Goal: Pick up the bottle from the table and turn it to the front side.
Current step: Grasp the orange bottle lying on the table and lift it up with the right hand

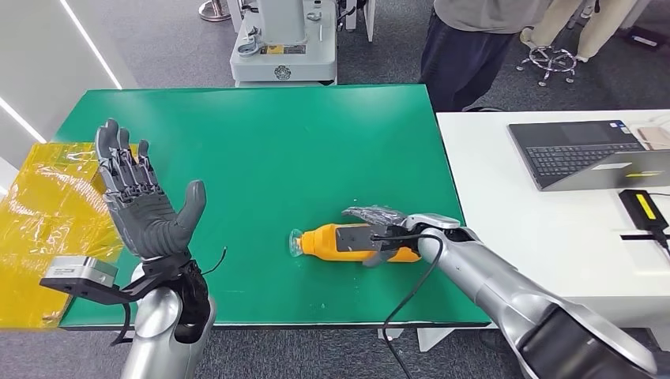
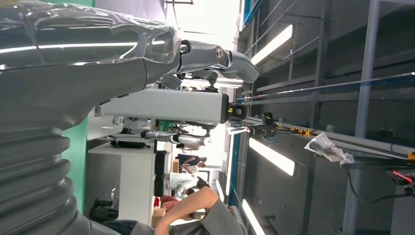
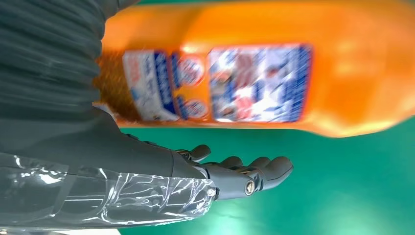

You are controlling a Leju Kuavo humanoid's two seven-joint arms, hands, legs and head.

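Bottle of orange plastic (image 1: 348, 242) lies on its side, lower centre of the green table (image 1: 261, 150). Your right hand (image 1: 379, 230) reaches over it with fingers (image 3: 254, 169) uncurled beside the label, not yet closed. Your left hand (image 1: 142, 197) waits raised, fingers spread, probably to receive.

Green matte surface (image 1: 261, 150) on grey carpet floor (image 1: 174, 39). White rectangular side table (image 1: 553, 237) abuts it, carrying an open grey laptop (image 1: 585, 154). Crinkled yellow plastic sheet (image 1: 47, 205) alongside. Long ceiling light strips (image 2: 271, 156).
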